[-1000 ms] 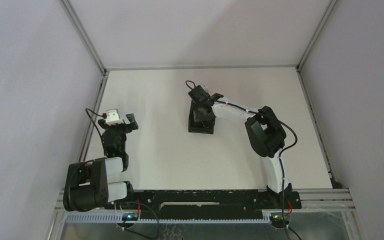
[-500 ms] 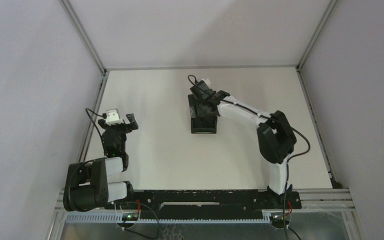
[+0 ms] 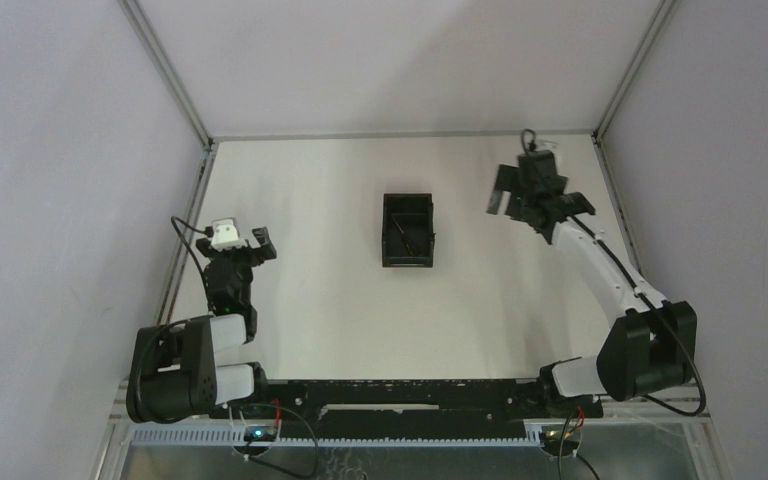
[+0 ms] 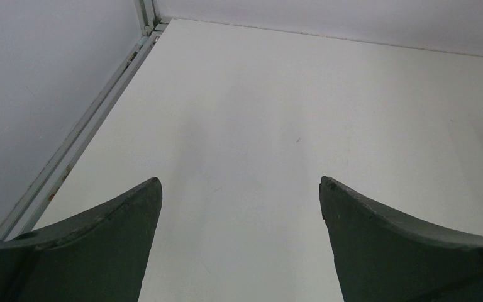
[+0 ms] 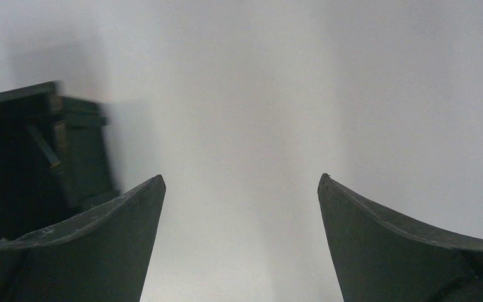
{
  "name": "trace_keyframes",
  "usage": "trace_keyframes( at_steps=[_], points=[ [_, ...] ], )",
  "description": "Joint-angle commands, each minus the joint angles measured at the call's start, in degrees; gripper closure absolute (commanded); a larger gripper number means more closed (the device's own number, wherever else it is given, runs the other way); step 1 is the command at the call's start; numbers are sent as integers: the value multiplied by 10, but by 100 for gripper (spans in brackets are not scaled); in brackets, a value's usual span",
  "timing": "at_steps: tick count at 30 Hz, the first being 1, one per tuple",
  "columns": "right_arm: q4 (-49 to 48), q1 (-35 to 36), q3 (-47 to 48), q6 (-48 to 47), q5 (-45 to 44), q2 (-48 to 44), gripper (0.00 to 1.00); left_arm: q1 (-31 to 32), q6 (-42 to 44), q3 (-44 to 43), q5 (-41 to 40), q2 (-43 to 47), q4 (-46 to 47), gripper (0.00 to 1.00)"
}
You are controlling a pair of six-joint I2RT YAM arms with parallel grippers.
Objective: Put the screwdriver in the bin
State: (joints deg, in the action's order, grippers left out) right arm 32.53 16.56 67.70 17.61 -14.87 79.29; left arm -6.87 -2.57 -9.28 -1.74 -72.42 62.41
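Left of your right gripper (image 5: 240, 180), spread wide and empty, the bin (image 5: 83, 154) holds the screwdriver (image 5: 43, 146); a low sweep back could tip it.

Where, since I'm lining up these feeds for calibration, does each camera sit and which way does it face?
Top external: above and behind the bases, looking down on the table; shows both arms, left gripper, right gripper, and the bin holding the screwdriver.
Left wrist: on the left arm, facing bare table toward the far left corner; its open fingers show.
Right wrist: on the right arm, facing the table; open fingers below, bin at left edge.
Shared: top external and right wrist both show the bin.
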Motion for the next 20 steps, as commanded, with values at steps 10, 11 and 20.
trace_keyframes(
  at_steps=[10, 11, 20],
  points=[
    [-57, -138, -83, -22, 46, -108, 0, 2, 5, -1, -5, 4, 13, 0],
    [-59, -138, -86, -21, 43, -110, 0, 3, 5, -1, -5, 4, 13, 0],
    [-68, -137, -98, -25, 45, -117, 0, 3, 5, -3, -5, 4, 13, 0]
  ],
)
